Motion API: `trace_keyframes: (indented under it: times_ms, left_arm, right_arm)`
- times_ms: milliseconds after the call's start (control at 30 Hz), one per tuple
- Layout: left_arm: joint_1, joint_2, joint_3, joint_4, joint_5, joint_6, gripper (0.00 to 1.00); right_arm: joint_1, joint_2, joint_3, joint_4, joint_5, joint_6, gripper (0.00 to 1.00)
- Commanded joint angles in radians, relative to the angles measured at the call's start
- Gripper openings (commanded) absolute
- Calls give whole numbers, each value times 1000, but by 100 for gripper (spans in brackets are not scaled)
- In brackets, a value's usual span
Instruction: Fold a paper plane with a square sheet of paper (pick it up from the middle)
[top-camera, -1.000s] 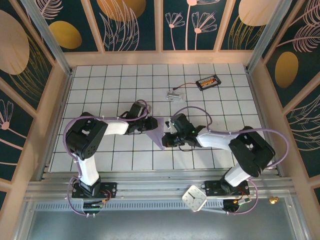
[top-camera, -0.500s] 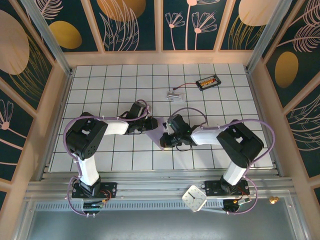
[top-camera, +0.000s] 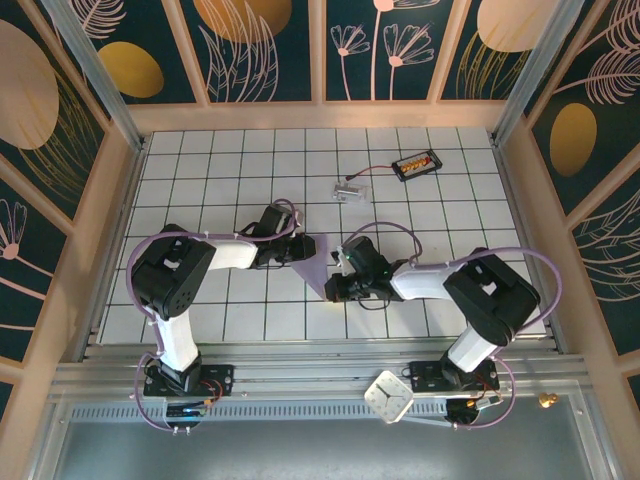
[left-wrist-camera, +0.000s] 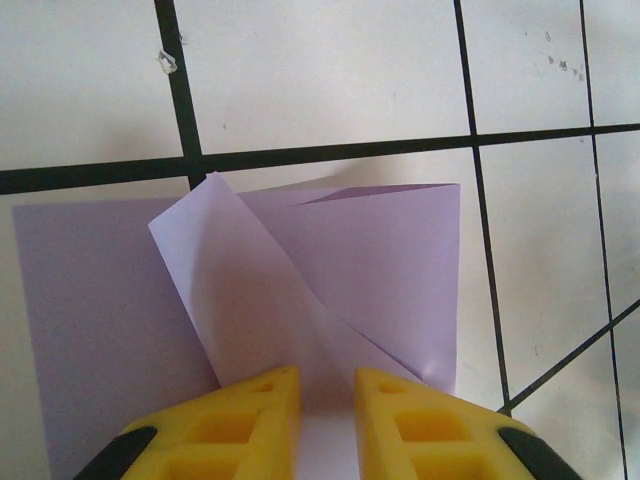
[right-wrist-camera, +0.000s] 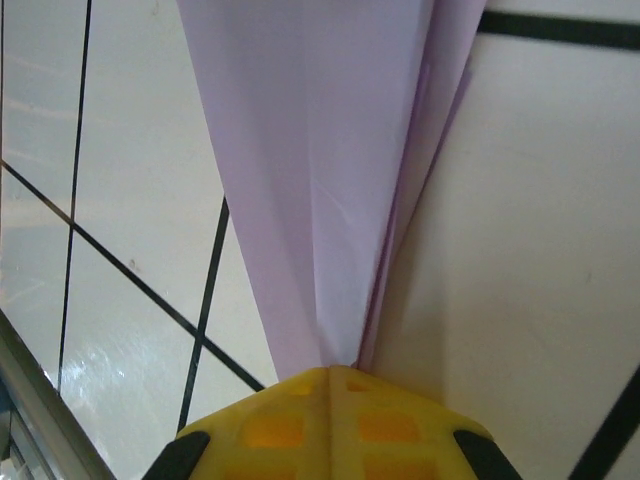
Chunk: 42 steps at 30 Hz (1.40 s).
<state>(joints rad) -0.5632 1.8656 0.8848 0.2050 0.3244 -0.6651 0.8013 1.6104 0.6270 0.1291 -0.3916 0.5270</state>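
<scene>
Paper plane (top-camera: 317, 262) on table (top-camera: 200, 170)

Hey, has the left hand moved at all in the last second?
No. The left hand sits by the same tile lines, tips at the paper.

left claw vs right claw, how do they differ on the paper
The left claw shows a narrow gap between its fingers; the right claw is shut tight. The left claw sits at the wide folded end of the paper; the right claw pinches its narrow point. Both have yellow fingers and meet the same sheet.
</scene>
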Motion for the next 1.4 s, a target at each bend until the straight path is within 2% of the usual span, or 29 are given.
trace_keyframes:
  times_ms: [0, 200, 567, 733, 1033, 1367]
  left_arm:
    - [11, 65, -24, -133, -108, 28, 23]
    - [11, 69, -25, -127, -106, 26, 23]
    - [11, 64, -24, -130, -104, 25, 23]
    - [12, 60, -24, -133, -104, 25, 23]
    - [11, 58, -15, -138, -106, 26, 23]
    - [11, -1, 31, -89, -41, -12, 33]
  right_arm:
    - [9, -44, -22, -166, -20, -34, 0]
    - [-34, -78, 44, -115, -66, -19, 0]
    - [-20, 71, 145, -37, -94, -10, 0]
    - [-27, 112, 104, -25, -99, -22, 0]
    - [-28, 66, -45, -2, -99, 7, 0]
    - [-30, 86, -84, 49, -87, 46, 0]
